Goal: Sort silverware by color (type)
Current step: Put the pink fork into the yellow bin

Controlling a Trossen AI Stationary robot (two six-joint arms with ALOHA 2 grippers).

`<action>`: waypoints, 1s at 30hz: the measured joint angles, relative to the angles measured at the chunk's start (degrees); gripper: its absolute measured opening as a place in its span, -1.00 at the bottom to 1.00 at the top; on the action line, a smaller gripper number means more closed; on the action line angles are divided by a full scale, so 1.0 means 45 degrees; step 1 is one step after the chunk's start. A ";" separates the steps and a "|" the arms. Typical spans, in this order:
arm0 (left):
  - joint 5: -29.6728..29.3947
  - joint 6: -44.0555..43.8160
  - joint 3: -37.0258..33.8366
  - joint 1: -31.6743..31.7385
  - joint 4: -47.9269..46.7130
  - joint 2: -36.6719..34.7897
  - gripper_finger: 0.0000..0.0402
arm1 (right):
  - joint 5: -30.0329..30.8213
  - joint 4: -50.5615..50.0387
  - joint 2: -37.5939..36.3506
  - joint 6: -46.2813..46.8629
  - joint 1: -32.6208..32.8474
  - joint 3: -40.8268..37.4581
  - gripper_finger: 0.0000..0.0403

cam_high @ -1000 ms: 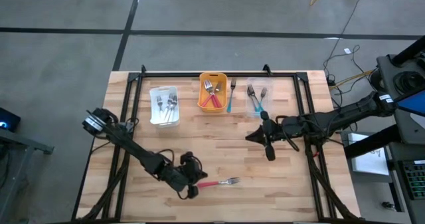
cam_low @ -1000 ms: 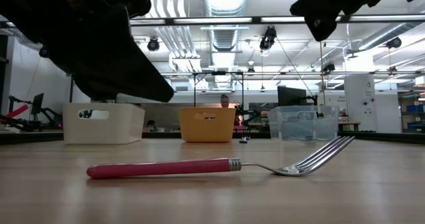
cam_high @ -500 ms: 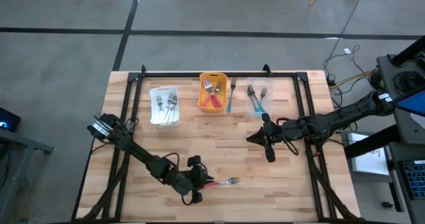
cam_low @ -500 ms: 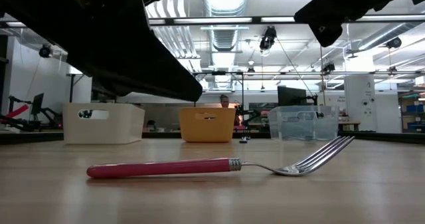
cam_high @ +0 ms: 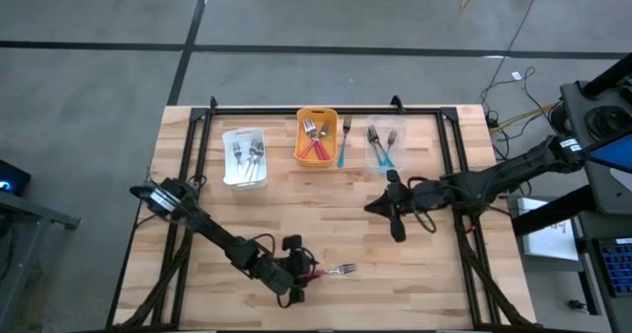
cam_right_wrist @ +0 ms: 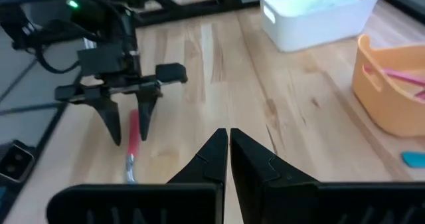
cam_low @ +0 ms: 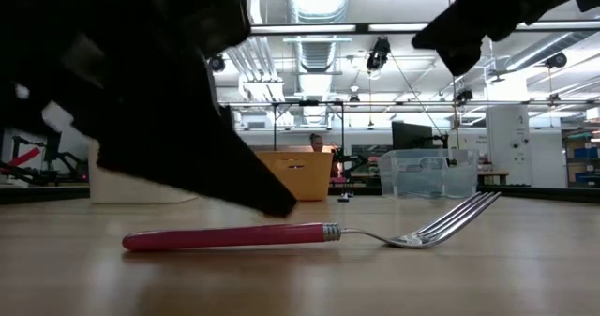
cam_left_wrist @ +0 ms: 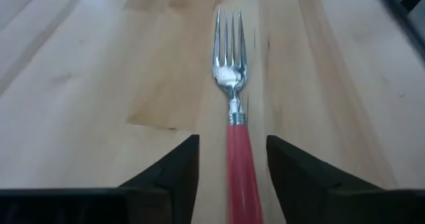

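Left hand (cam_left_wrist: 229, 164) sits low over the red fork (cam_left_wrist: 232, 111), fingers (cam_left_wrist: 169, 171) spread either side of the handle, nothing gripped yet. Fork lies flat on the bench (cam_high: 434, 274), well clear of the orange bin (cam_high: 317, 137), tines pointing away from the hand. I'd drop straight down, keep the handle centred between the fingers, close near the ferrule for balance, then lift level before swinging to the orange bin where the other red ones sit. Right hand (cam_right_wrist: 228, 151) pinched shut, empty, hovering nearer that bin.
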 joint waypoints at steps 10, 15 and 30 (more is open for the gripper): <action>-0.0121 -0.0318 0.1031 -0.0015 0.0140 0.1434 -0.24 | 0.0003 0.0116 0.1721 0.0199 0.0000 -0.0010 -0.95; -0.0374 -0.1029 0.1041 -0.0015 0.0143 0.1469 -0.24 | 0.0003 0.0136 0.2276 0.0232 0.0000 -0.0015 -0.95; -0.0558 -0.1991 0.0942 0.0000 -0.0304 0.1440 -0.84 | 0.0003 0.0129 0.2607 0.0238 0.0000 -0.0015 -0.95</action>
